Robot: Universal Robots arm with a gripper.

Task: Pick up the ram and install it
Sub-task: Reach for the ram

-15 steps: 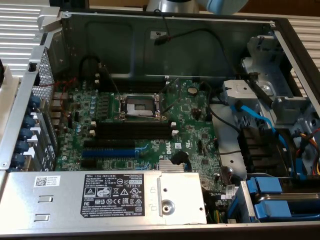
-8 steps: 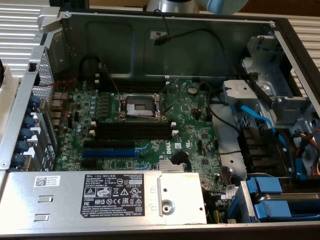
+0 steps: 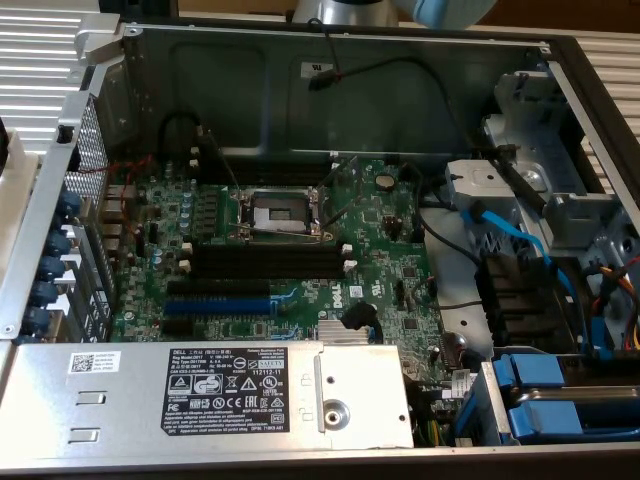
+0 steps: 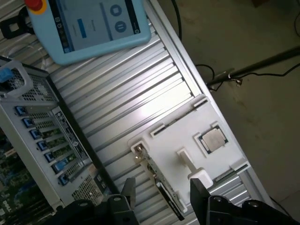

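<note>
The pincer [image 4: 162, 188] hangs with its two black fingers [image 4: 129, 192] spread, one on either side of the long, narrow green expansion card. A gap shows between each finger and the card, so nothing is pinched. The ram stick rests, apparently on its edge, in a slot near the edge of a flat white plastic holder plate [image 4: 187, 126] outside the computer. Just beside the card on the same plate rises a small white T-shaped post [image 4: 186, 161]. Farther off, a square silver processor chip [image 4: 213, 139] sits in its own recess.

The plate lies on a ribbed aluminium desk [image 4: 126, 79]. Also on the desk are a light-blue teach pendant [image 4: 93, 28] with a lit screen and a round red button [image 4: 33, 3], and a grey metal computer case [image 4: 42, 117] whose perforated rear panel is lined with blue clips. Beyond the desk edge, dark cables cross a brownish floor [image 4: 243, 42].

In the exterior view the open case holds a green motherboard [image 3: 380, 270] in the middle of the frame. Near its centre, long black memory slots with white end clips [image 3: 265, 262] run below a square metal processor socket [image 3: 275, 212]. A blue expansion slot [image 3: 215, 305] lies just beneath them, toward the lower left. A silver power-supply box with a black label [image 3: 225, 390] spans the lower left, and blue plastic drive brackets [image 3: 540, 385] occupy the lower right.
</note>
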